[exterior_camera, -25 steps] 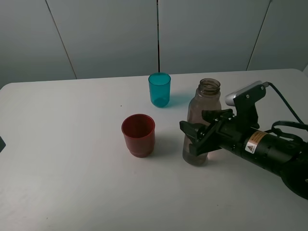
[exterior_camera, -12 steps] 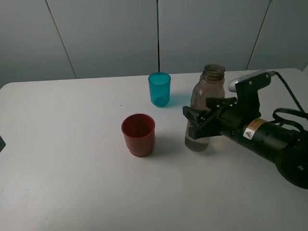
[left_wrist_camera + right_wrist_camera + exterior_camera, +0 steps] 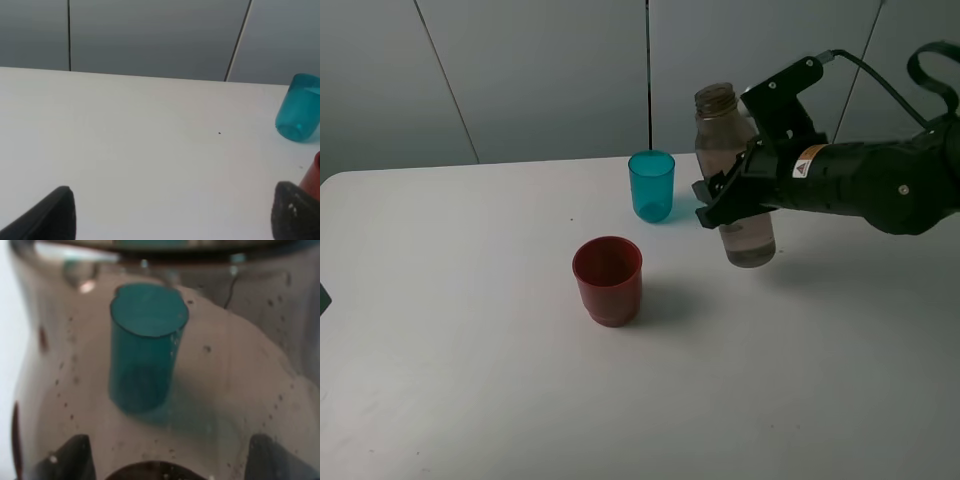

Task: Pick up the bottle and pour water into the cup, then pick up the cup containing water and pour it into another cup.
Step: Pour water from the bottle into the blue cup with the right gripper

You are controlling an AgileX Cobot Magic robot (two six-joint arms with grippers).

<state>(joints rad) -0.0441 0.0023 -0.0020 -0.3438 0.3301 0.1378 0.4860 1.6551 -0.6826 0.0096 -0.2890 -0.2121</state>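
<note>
above the white table [image 3: 470, 350] on the far right, bottle [image 3: 724, 140] now lifted clear of the surface it stood on a second ago, carried left to just beside the teal cup [image 3: 651, 186], right gripper [image 3: 732, 198] jaws clamped on its middle, red cup [image 3: 608, 280] unmoved nearer, left gripper [image 3: 175, 212] jaws apart

A plain test or lab space: a bare white tabletop [image 3: 470, 380] stands against grey wall panels [image 3: 540, 70] with dark seams, no household furnishings visible.
</note>
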